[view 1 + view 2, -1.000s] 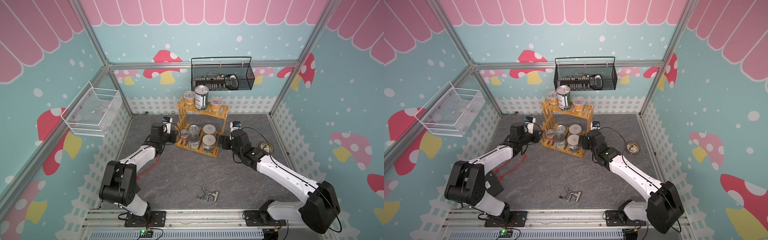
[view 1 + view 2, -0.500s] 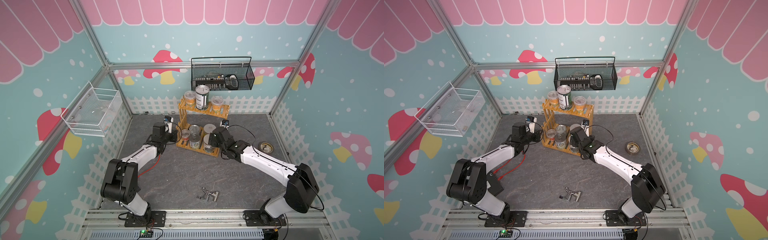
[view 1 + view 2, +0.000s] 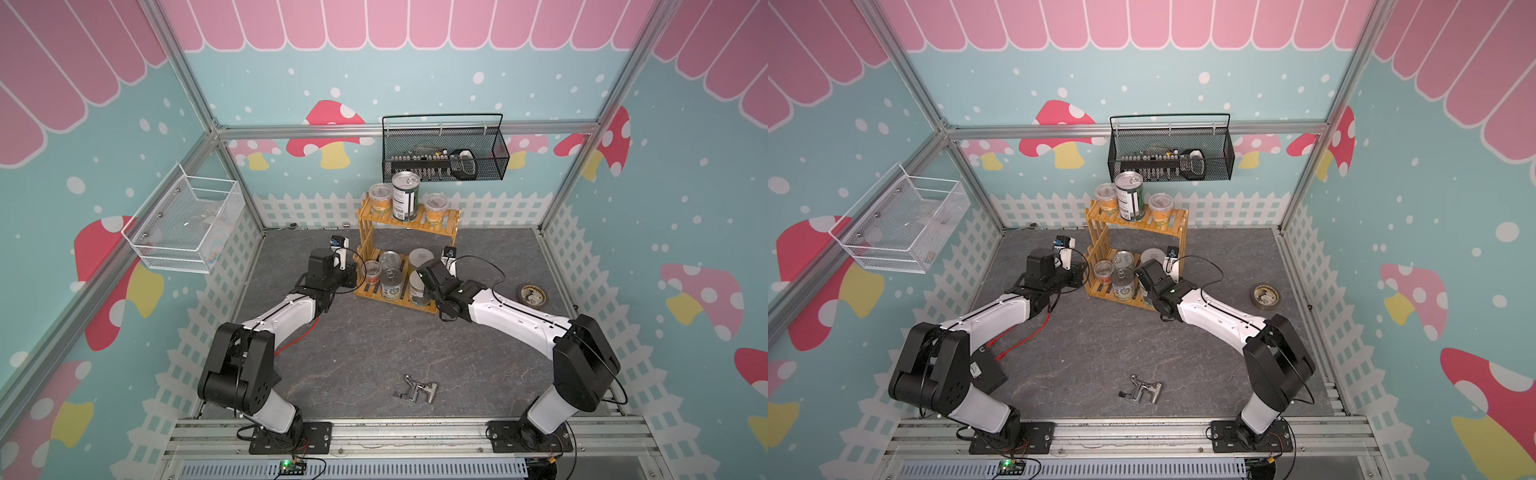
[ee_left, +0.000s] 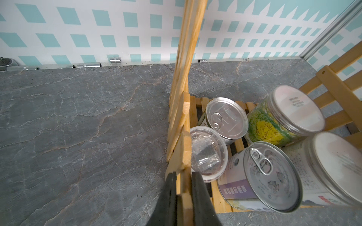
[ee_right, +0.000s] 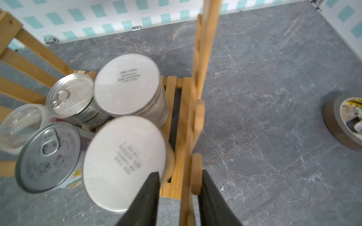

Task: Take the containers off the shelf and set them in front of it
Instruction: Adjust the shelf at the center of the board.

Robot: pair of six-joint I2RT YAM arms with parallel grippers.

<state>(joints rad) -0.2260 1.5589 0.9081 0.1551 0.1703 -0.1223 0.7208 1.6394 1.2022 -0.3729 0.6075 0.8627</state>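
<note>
Eight silver, clear and white-lidded cylindrical containers stand on the two-tier honey-yellow slatted wooden shelf, whose long axis runs 9-to-3 o'clock. The left gripper pinches its 9 o'clock side slat. The right gripper straddles the 3 o'clock post, narrow, not yet clamped.

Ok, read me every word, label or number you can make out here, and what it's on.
Nothing reads clearly.
Rear white jar lid: three rows of dark print, blurred.
Front white jar lid: several rows of print, blurred.
Front tin can: white characters on a purple band, not legible.
Tall can on the shelf top tier: barcode and small print, too small.
</note>
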